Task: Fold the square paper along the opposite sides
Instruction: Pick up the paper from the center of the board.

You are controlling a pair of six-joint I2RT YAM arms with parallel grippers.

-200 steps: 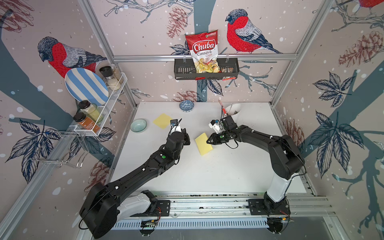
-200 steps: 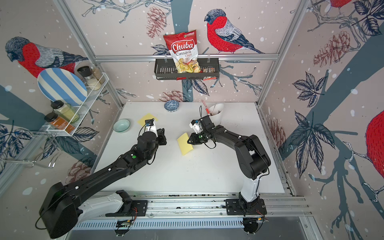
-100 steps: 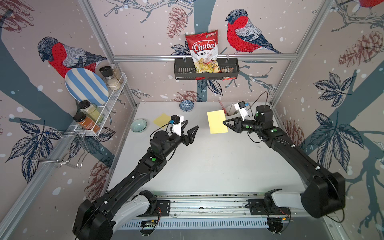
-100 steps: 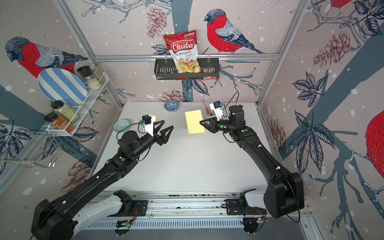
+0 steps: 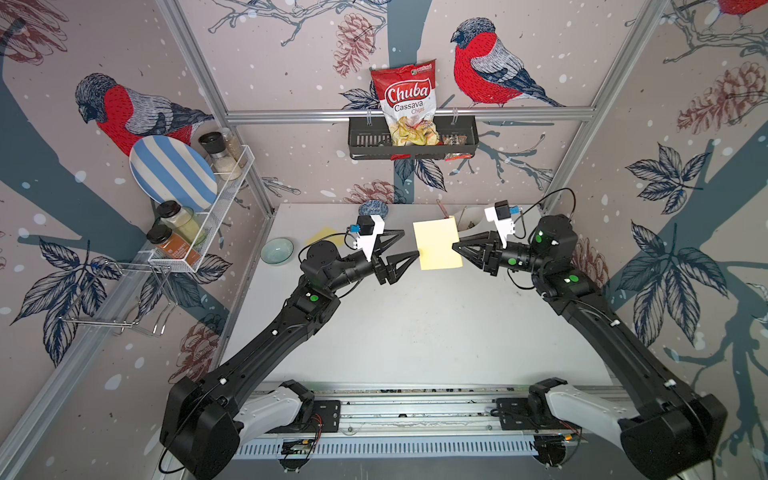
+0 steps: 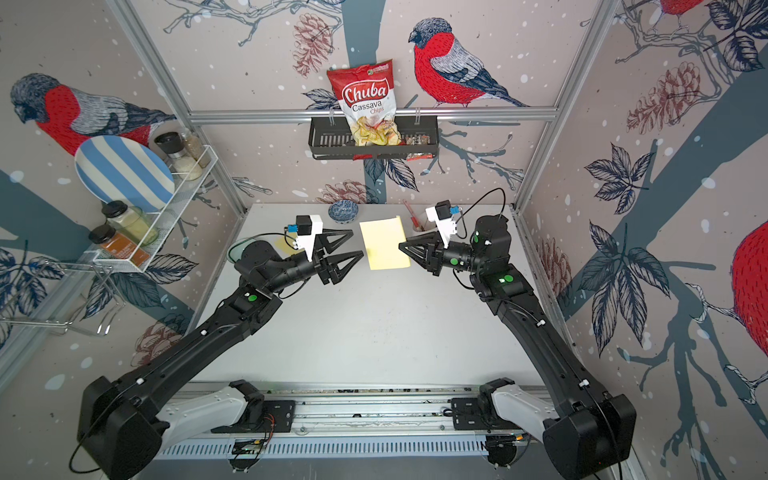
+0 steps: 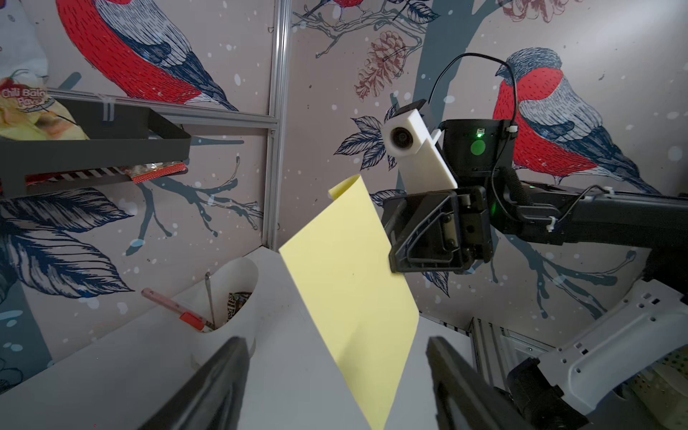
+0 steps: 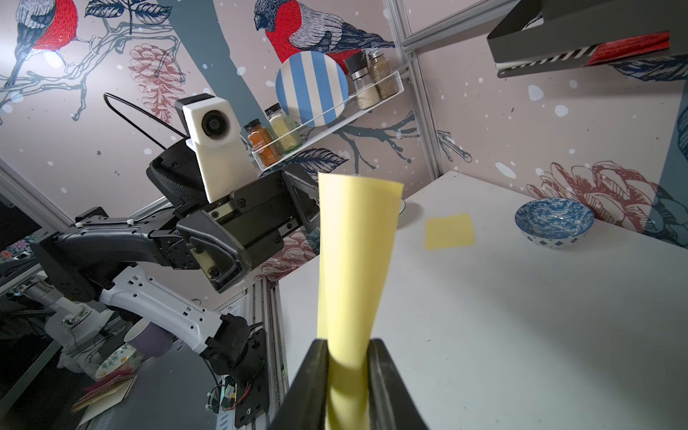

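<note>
Square paper (image 5: 437, 245), upper centre of frame, clear of the desk (image 5: 415, 332), pinched by right end effector (image 5: 455, 246); left end effector (image 5: 409, 244) spread open alongside. Risk: limp sheet may curl, misaligning the edges

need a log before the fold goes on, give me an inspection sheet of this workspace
surface: white table, sheet and bowls toward its far side
job's things: yellow paper held in the air, curled; second yellow sheet flat on the table
clutter: blue patterned bowl, pale bowl, white cup with utensils
end effectors: left end effector open at the paper's edge; right end effector shut on it
cables: black loop at the right wrist camera
surroundings: chips bag in wall basket, spice rack with striped plate
</note>
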